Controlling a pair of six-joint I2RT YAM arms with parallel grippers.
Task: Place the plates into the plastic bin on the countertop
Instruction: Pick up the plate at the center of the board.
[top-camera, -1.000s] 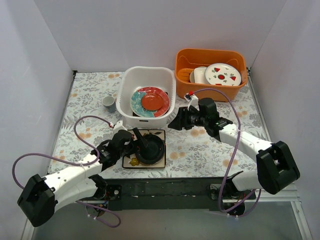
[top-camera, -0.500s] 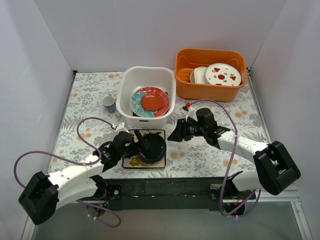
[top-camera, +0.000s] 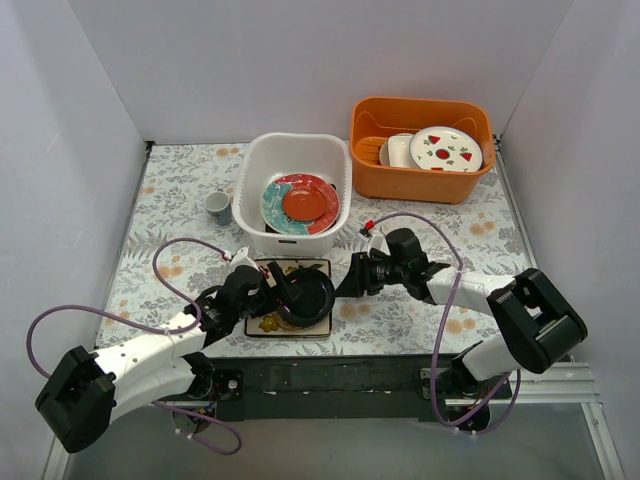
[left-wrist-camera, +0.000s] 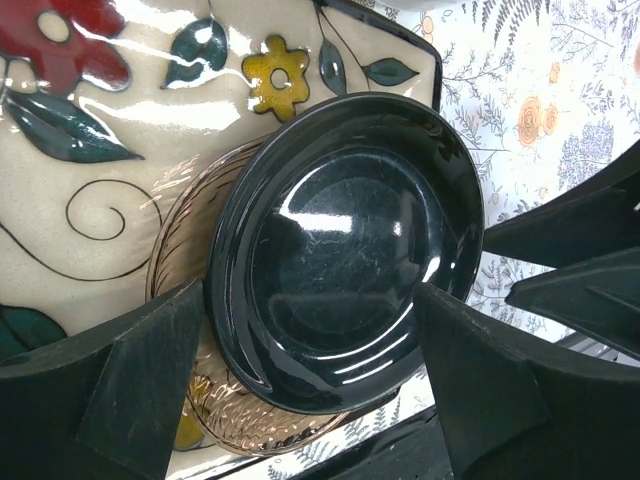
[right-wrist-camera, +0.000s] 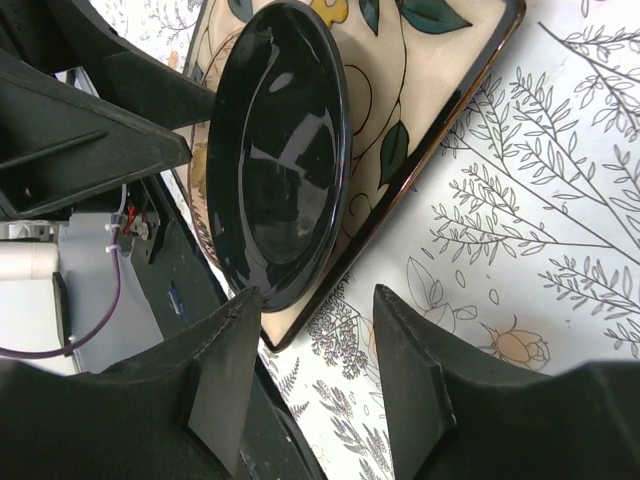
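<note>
**Left claw astride the dark plate, bin just behind**

The left claw (left-wrist-camera: 312, 300) is the nearer one. Its fingers stand wide apart, one on each side of the dark round plate (left-wrist-camera: 345, 250), which lies directly between them. Whether they pinch its rim I cannot tell. Being round, the plate has no long axis. It tops an amber glass plate (left-wrist-camera: 180, 290) on the white square plate (left-wrist-camera: 110, 170), near the worktop's (top-camera: 180, 200) front edge. The plastic bin (top-camera: 297, 141) sits just behind that stack. From the right, the right claw (right-wrist-camera: 318, 295) faces the plate's rim, jaws partly spread, holding nothing.
</note>
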